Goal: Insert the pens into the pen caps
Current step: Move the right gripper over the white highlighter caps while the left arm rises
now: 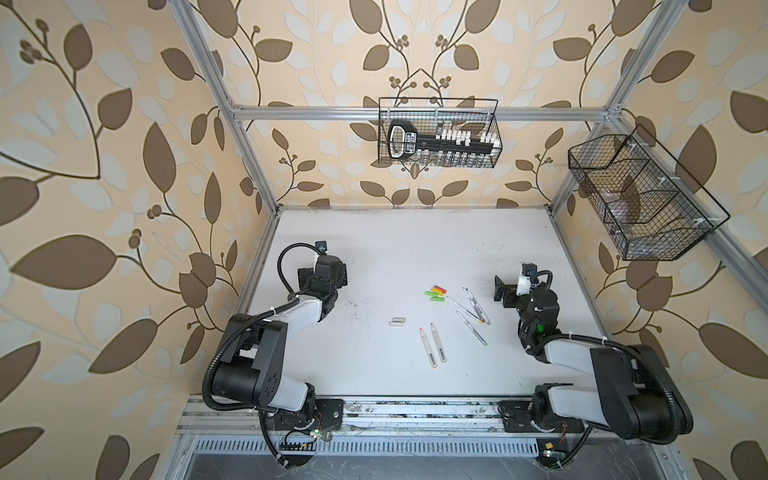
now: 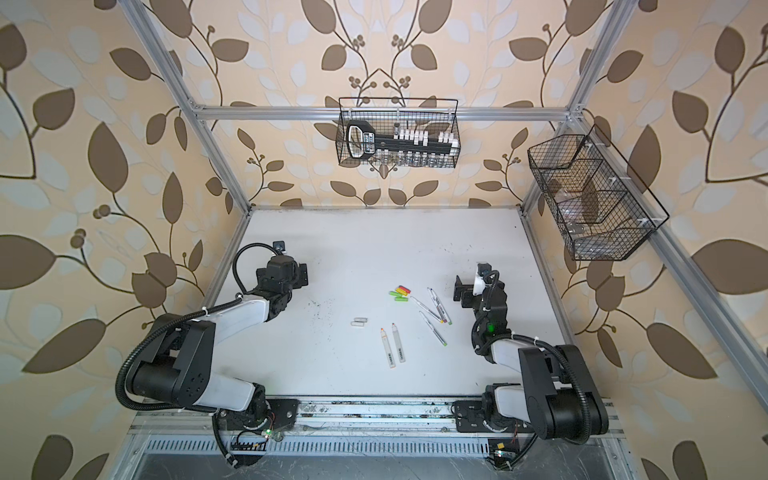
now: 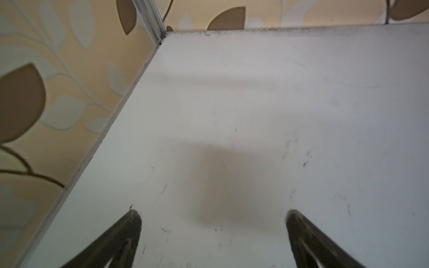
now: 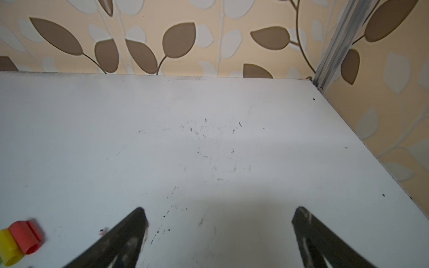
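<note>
The left arm (image 1: pixel 297 316) and right arm (image 1: pixel 567 353) are showing black joints and white shells. Behind the left pincer (image 3: pixel 213 213) a black ribbed hose (image 1: pixel 279 266) is looping. Behind the right pincer (image 4: pixel 220 210) a green light (image 1: pixel 540 328) is glowing. Its fingers (image 4: pixel 130 236) are looking dark, tapered and scuffed.

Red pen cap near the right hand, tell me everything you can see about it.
The red pen cap is a short stubby tube, seemingly glossy plastic, with a raised clip ridge and one open end showing. It lies on its side on the white table, side by side against a yellow cap. No pen is in it; the open right hand is apart from it.
</note>
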Available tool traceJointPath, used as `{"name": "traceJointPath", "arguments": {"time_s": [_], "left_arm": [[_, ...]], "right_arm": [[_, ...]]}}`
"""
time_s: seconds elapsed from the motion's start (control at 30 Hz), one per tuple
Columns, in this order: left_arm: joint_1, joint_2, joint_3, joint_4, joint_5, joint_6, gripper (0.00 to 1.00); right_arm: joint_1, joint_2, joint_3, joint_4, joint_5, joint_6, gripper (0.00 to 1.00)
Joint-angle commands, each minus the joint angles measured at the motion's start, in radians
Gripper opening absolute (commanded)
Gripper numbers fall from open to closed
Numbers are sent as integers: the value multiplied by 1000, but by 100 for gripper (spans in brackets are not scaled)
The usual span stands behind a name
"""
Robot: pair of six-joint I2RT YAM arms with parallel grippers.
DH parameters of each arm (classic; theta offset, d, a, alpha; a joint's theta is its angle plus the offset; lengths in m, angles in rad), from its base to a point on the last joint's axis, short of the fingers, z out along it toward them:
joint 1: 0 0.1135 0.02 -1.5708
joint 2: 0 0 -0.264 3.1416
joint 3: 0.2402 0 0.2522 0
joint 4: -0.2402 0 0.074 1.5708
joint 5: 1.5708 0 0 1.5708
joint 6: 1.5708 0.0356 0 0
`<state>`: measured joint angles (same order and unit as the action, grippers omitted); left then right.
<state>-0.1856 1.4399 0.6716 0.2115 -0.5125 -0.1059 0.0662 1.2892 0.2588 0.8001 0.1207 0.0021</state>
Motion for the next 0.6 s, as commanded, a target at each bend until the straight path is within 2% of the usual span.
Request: {"name": "traceJointPath", "arguments": {"time_s": [0.0, 0.17, 0.23, 0.37, 0.57], "left_arm": [[-27, -51, 111, -270, -190, -171, 99], [-60, -108, 199, -503, -178, -322, 99], [-64, -138, 217, -586, -135, -365, 99], [-68, -226, 229, -719, -28, -427, 99], [-69, -356, 273, -892, 198, -398, 99]], "right_arm": [[56, -32, 135, -243, 66, -40, 100], [161, -25, 266, -488, 91, -5, 100], [224, 3, 341, -616, 171, -4, 100], [296, 43, 462, -831, 185, 68, 98], [395, 65, 531, -1000, 125, 120, 96]]}}
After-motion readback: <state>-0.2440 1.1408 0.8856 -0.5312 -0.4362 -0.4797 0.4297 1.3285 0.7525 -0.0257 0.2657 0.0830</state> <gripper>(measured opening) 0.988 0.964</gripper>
